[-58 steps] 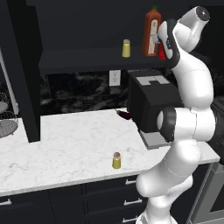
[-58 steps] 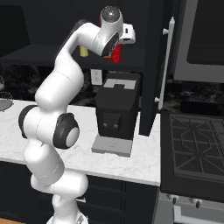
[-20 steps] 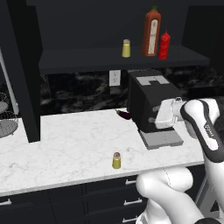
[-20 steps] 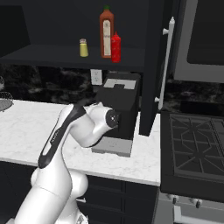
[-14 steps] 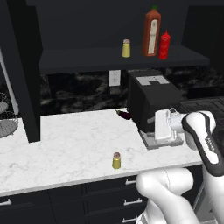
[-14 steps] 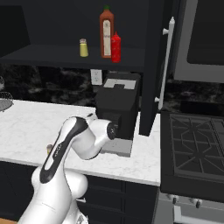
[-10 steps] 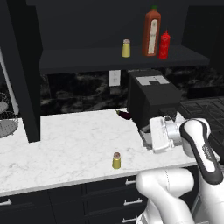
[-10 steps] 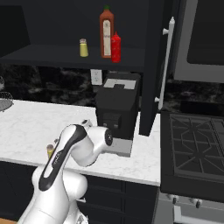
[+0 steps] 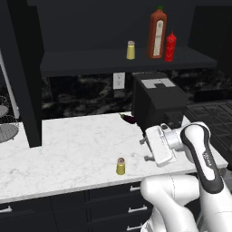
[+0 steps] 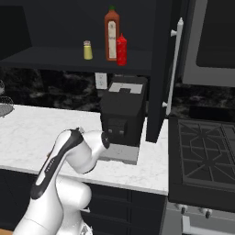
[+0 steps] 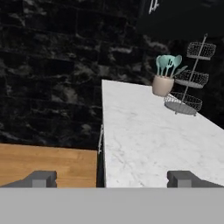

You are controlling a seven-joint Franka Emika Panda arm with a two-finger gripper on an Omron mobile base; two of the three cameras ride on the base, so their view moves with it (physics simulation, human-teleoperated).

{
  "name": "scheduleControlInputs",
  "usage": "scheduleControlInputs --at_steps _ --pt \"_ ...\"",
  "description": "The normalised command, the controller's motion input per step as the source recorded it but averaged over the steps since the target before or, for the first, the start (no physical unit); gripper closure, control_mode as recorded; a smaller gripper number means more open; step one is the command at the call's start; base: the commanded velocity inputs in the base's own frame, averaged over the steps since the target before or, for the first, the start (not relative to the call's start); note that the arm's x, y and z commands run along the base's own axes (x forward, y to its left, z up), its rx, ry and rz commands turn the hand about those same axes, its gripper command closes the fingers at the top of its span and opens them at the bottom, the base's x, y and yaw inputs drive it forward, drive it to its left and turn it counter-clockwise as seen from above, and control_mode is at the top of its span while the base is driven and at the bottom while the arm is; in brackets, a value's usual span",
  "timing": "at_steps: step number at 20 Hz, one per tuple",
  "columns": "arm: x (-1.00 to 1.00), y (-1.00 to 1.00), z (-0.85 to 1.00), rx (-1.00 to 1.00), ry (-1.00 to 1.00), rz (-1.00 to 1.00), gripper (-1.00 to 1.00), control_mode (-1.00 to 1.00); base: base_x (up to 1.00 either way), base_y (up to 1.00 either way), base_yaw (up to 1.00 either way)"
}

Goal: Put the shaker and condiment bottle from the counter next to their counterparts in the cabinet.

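Hand view shows you the gripper (image 11: pixel 113 178) with its jaws spread wide and nothing between them, the two dark tips standing at 7 and 5 o'clock of the frame. Past them you look along the counter (image 11: pixel 148 135), which runs up toward 1 o'clock, where a beige pot of teal utensils (image 11: pixel 165 80) stands just beside a tiered wire rack (image 11: pixel 189 78). A wooden floor (image 11: pixel 43 164) lies at 8 o'clock below the counter's edge. In the left base view you see the hand low over the marble, in front of the black coffee machine (image 9: pixel 156 100), with the shaker (image 9: pixel 120 166) standing upright on the counter at about 9 o'clock of the hand, near it but apart. On the cabinet (image 9: pixel 113 61) shelf at 12 o'clock, the condiment bottle (image 9: pixel 170 46) stands upright, touching or just beside the tall orange-red bottle (image 9: pixel 157 32), and the shaker with the pale tan cap (image 9: pixel 131 50) sits further left, apart from both. In the right base view the stove (image 10: pixel 202 158) lies at 3 o'clock.
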Motion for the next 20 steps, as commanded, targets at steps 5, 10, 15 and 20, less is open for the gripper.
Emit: scheduleControlInputs --at_steps 5,10,15,20 --pt "-0.11 0.30 -0.37 0.00 0.00 0.07 -1.00 -1.00 0.00 0.00 0.00" --pt "-0.05 0.09 -0.23 0.00 0.00 0.00 -1.00 -1.00 0.00 0.00 0.00" --pt "-0.08 0.06 -0.21 -0.06 0.00 0.00 -1.00 -1.00 0.00 0.00 0.00" --pt "-0.12 0.24 -0.24 -0.08 0.00 0.00 -1.00 -1.00 0.00 0.00 0.00"
